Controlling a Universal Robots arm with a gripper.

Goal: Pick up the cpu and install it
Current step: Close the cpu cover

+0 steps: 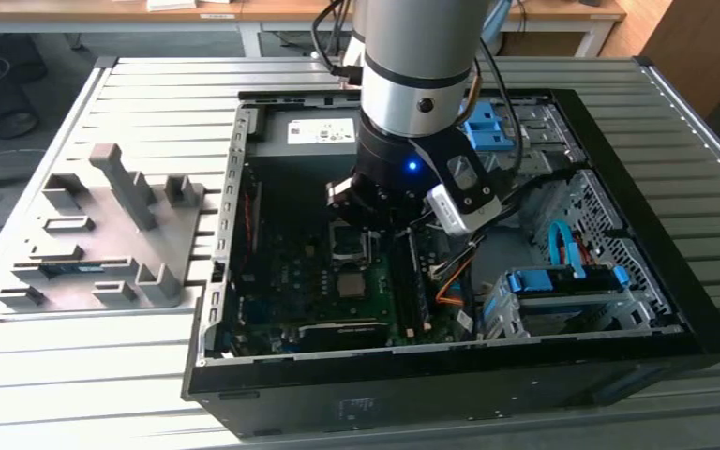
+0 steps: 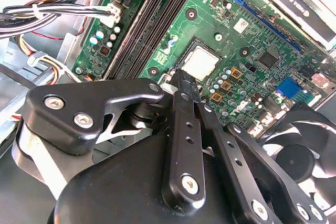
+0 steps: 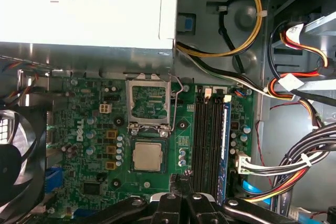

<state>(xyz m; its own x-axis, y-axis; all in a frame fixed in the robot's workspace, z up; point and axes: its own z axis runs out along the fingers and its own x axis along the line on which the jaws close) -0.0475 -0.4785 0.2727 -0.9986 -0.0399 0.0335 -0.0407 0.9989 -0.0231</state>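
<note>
**Chip in its socket, pincer closed nearby**

An open computer case (image 1: 711, 330) lies on a slatted metal table (image 1: 147, 89), with a grey rack (image 1: 110, 234) at the exterior view's left; the cpu (image 3: 147, 156) (image 2: 200, 62) sits flat in its socket, the metal frame (image 3: 149, 100) hinged up beside it; the gripper (image 3: 181, 179) (image 2: 185, 85) hovers near it, tips pressed together, holding nothing; cables (image 3: 294, 166) crowd one side; a fan (image 3: 10, 150) is cut off.

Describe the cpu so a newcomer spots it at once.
In the open computer case, look at the green motherboard. The cpu sits beside the long memory slots, next to the open metal frame. It is the only flat, dull silver square there.
</note>
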